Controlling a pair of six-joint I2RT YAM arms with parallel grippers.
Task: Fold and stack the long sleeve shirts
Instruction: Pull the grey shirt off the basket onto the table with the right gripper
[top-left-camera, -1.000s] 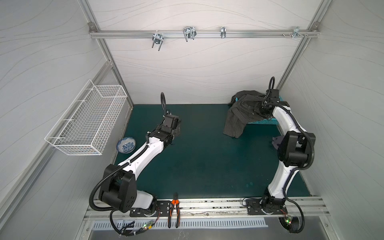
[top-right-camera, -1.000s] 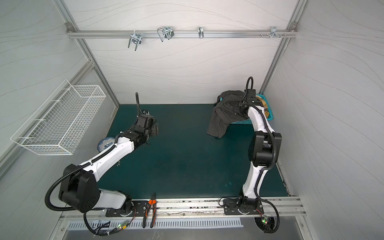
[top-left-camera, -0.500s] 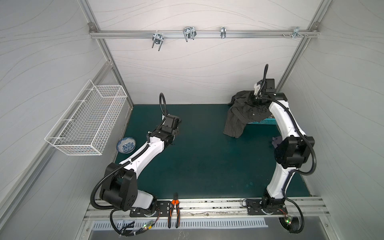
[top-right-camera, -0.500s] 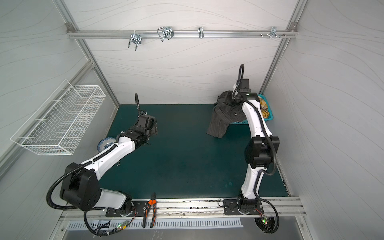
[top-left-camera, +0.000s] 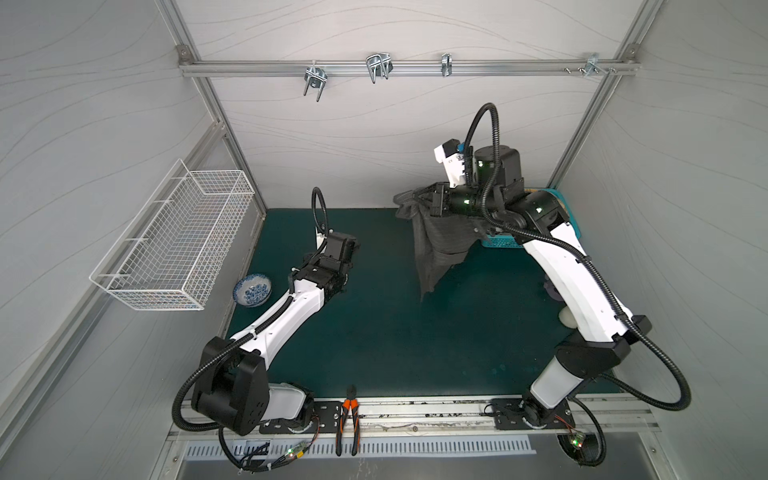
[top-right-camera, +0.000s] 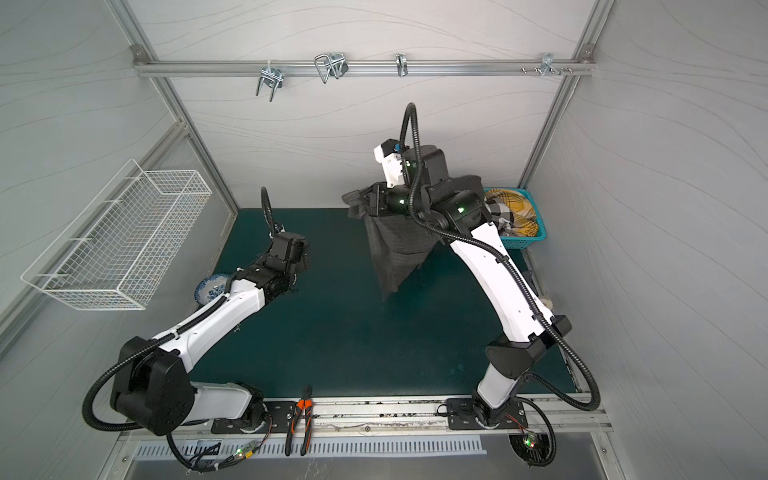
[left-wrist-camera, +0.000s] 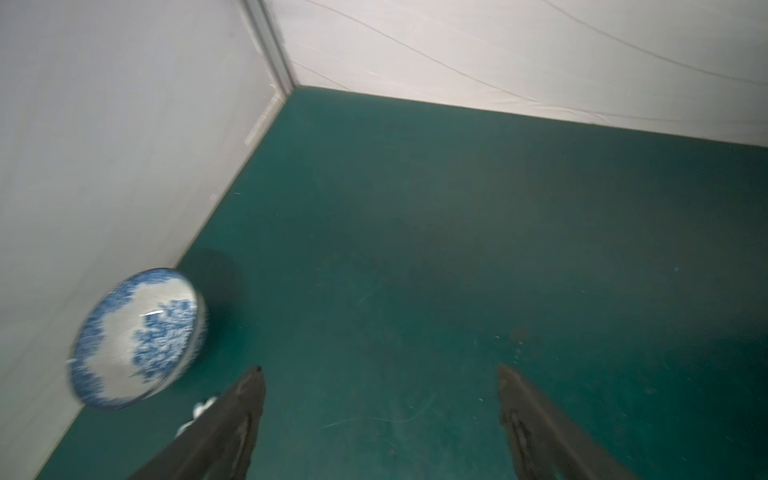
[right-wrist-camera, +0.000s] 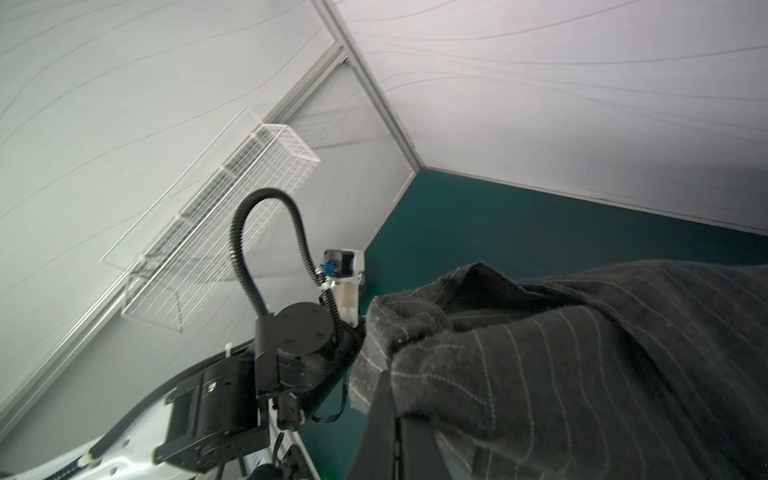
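My right fingers (top-left-camera: 433, 203) clench the pinstriped shirt (top-left-camera: 440, 249), which hangs at one o'clock over the surface (top-left-camera: 374, 332). It looks soft, limp and light. My left fingers (left-wrist-camera: 232, 424), spread and empty, should take a free edge.

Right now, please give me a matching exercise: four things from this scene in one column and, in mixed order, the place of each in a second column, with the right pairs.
1 pinstriped shirt
2 blue-and-white bowl
3 pliers
4 wire basket

A fixed on the side wall
B across the front rail
C hanging from the right gripper
D on the green mat, beside the side wall

Pairs: 1-C, 2-D, 3-B, 4-A
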